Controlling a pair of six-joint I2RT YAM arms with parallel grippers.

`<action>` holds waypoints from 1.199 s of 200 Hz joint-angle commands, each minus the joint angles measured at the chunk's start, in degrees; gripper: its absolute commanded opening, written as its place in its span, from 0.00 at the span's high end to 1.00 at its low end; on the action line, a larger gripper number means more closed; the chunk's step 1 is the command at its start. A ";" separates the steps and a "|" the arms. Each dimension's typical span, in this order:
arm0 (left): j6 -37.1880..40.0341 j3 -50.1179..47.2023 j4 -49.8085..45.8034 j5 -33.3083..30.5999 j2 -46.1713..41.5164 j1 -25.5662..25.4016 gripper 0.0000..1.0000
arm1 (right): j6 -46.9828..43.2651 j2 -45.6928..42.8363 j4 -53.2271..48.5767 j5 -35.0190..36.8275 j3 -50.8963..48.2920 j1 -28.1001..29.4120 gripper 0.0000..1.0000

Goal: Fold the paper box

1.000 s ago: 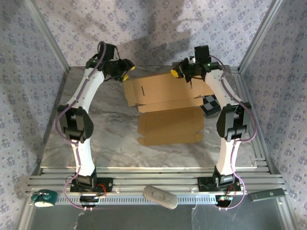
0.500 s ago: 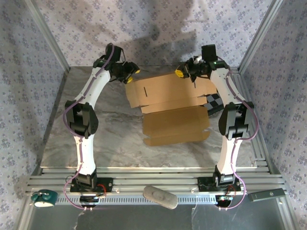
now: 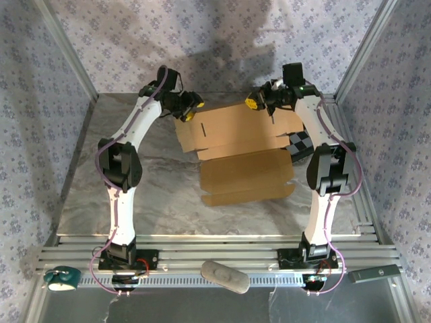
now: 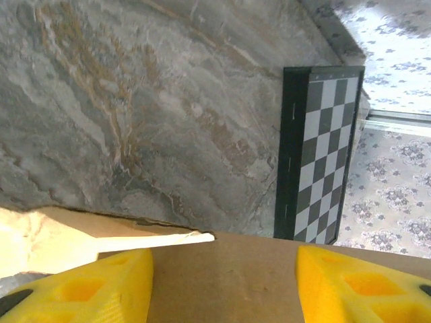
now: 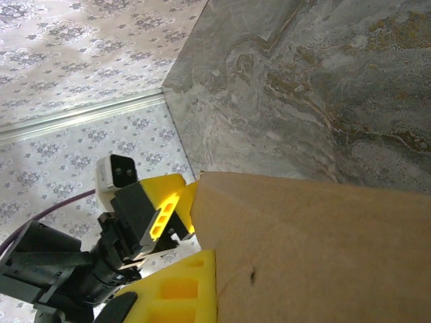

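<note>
Cardboard first: I count one box lying unfolded toward the far side, with one checkerboard at its right. Two grippers: left gripper spread astride the far left corner, right gripper pinched on the far edge.

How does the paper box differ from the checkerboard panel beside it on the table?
Colour: the paper box is plain tan, the checkerboard panel black-and-white squares. Size: the paper box covers far more of the table than the checkerboard panel. Shape: the paper box is creased into panels with flaps; the checkerboard panel is one plain rectangle. Both are thin boards on the same table.
</note>
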 commanded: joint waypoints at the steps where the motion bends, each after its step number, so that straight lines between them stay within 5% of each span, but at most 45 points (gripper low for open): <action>1: -2.37 -1.57 1.45 1.69 -2.81 -0.80 0.44 | -0.06 1.17 0.69 -1.32 1.85 -0.13 1.00; 37: -6.97 -7.17 7.50 1.88 -5.74 -0.90 0.50 | 0.41 1.33 1.08 -1.65 1.64 -0.08 1.00; 90: -12.68 -8.84 12.53 2.44 -4.56 -0.90 0.74 | 1.38 1.43 2.90 -2.17 1.29 0.29 1.00; 126: -14.98 -9.56 14.05 1.36 -5.53 -0.90 1.00 | 1.12 1.07 3.24 -2.23 -0.10 0.23 1.00; 164: -18.39 -11.87 14.26 -0.33 -6.94 -0.74 1.00 | 1.42 1.24 3.89 -2.41 -0.74 -0.25 1.00; 207: -26.60 -21.02 21.46 -8.58 -12.96 -1.07 1.00 | 5.04 -10.20 10.22 9.88 -10.60 2.30 0.30; 220: -27.16 -22.15 22.11 -10.54 -13.73 -1.42 1.00 | 10.70 -14.91 20.28 13.39 -20.16 4.93 0.22; 240: -29.50 -25.35 26.10 -11.77 -14.86 -1.82 1.00 | 23.51 -18.42 39.53 17.55 -34.44 9.75 0.21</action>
